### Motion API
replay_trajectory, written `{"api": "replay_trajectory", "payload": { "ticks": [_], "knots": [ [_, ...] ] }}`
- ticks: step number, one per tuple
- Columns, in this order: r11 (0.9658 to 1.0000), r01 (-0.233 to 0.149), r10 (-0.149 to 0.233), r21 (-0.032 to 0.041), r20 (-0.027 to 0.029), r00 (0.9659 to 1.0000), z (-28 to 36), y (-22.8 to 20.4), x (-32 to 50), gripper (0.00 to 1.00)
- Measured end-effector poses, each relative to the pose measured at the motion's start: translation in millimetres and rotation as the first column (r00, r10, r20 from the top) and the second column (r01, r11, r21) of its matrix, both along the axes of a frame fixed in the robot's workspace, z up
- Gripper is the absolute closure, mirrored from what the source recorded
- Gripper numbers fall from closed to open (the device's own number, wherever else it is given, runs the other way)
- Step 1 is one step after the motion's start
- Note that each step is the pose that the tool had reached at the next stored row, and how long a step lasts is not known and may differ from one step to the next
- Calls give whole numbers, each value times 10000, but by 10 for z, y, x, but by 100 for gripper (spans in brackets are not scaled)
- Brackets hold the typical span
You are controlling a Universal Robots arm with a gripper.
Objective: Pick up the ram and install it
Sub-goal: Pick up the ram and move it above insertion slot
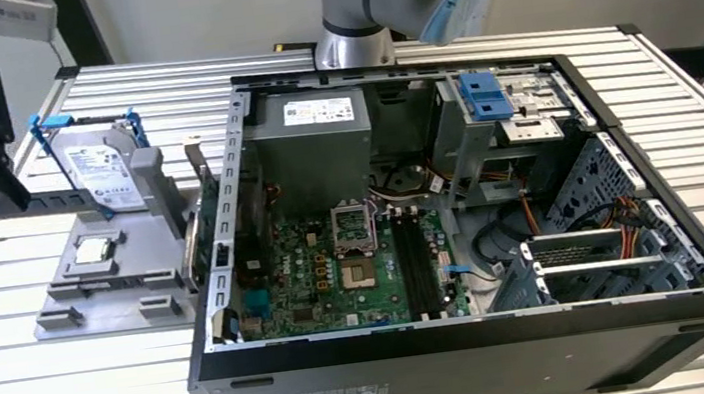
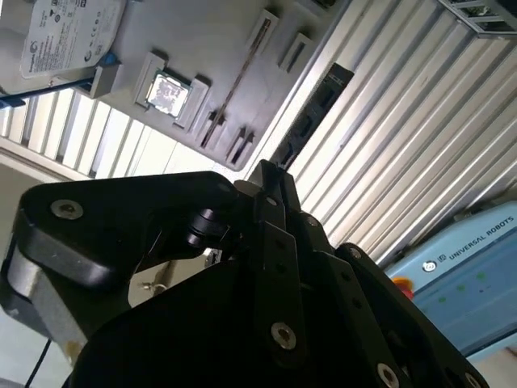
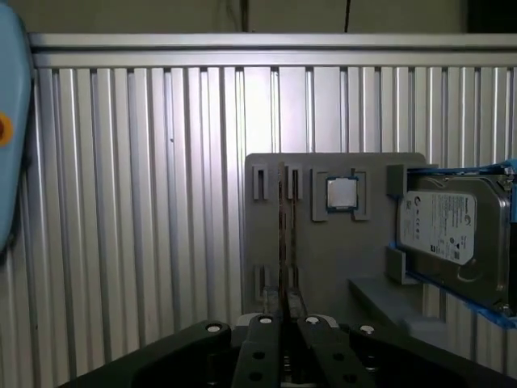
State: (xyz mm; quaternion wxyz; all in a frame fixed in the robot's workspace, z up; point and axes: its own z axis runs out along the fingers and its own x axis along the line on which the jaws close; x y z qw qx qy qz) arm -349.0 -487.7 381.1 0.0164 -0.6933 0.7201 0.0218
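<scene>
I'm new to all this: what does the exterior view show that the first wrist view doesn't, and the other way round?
Exterior view: the open computer case with its green motherboard and black memory slots, plus the arm's base beyond it.
First wrist view: the ram edge-on, a thin bar over the gray holder, held in the gripper.
Both: the gray holder, the silver hard drive in blue brackets, the square processor chip and the slatted metal table.
</scene>
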Motion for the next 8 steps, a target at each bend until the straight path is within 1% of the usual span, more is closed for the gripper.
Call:
{"api": "replay_trajectory", "payload": {
  "ticks": [4,8],
  "knots": [
    [10000,0,0,0,0,10000,71,0,0,100],
    [10000,0,0,0,0,10000,126,0,0,100]
  ]
}}
